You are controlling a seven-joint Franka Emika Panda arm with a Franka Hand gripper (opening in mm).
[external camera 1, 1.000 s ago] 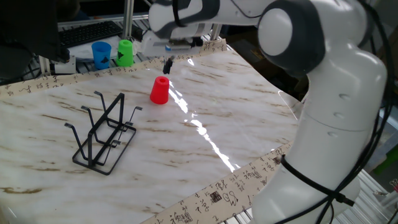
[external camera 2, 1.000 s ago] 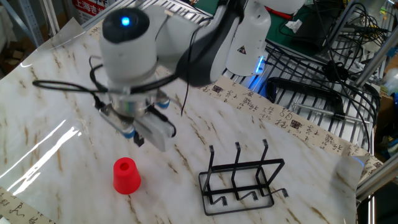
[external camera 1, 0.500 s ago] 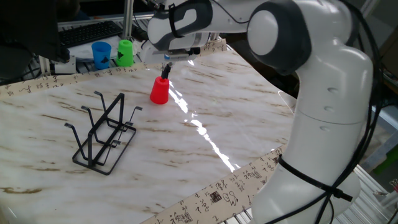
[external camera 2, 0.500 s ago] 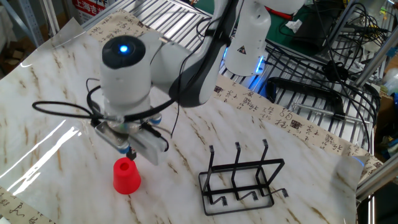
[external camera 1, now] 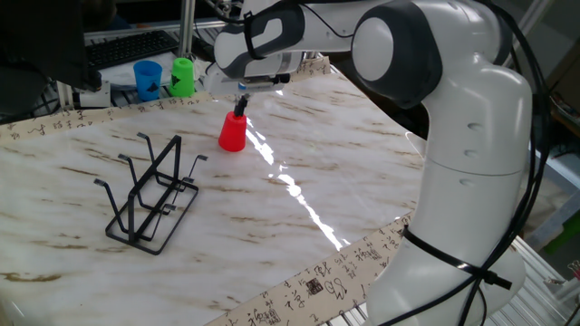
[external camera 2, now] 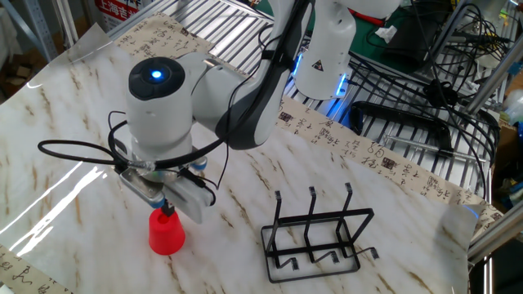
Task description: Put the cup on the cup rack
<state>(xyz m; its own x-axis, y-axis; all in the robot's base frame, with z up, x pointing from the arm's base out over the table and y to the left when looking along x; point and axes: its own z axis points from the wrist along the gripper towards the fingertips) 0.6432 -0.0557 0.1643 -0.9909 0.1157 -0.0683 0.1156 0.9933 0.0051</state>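
The red cup (external camera 1: 232,133) stands upside down on the marble table, also in the other fixed view (external camera 2: 166,233). My gripper (external camera 1: 240,105) hangs straight above it, fingertips down at the cup's upturned bottom; from the other side the gripper (external camera 2: 167,211) sits right on top of the cup. The fingers show only as one narrow dark tip, shut, and I cannot tell whether they grip the cup. The black wire cup rack (external camera 1: 149,194) stands empty to the cup's front left, and in the other fixed view the rack (external camera 2: 319,234) is to the cup's right.
A blue cup (external camera 1: 147,80) and a green cup (external camera 1: 183,77) stand at the table's far edge behind the red cup. The arm's white body (external camera 1: 471,163) fills the right side. Metal grating and cables (external camera 2: 425,106) lie beyond the table.
The gripper has come down and moved over the red cup, from beside and above it to its top. The cup and rack have not moved.
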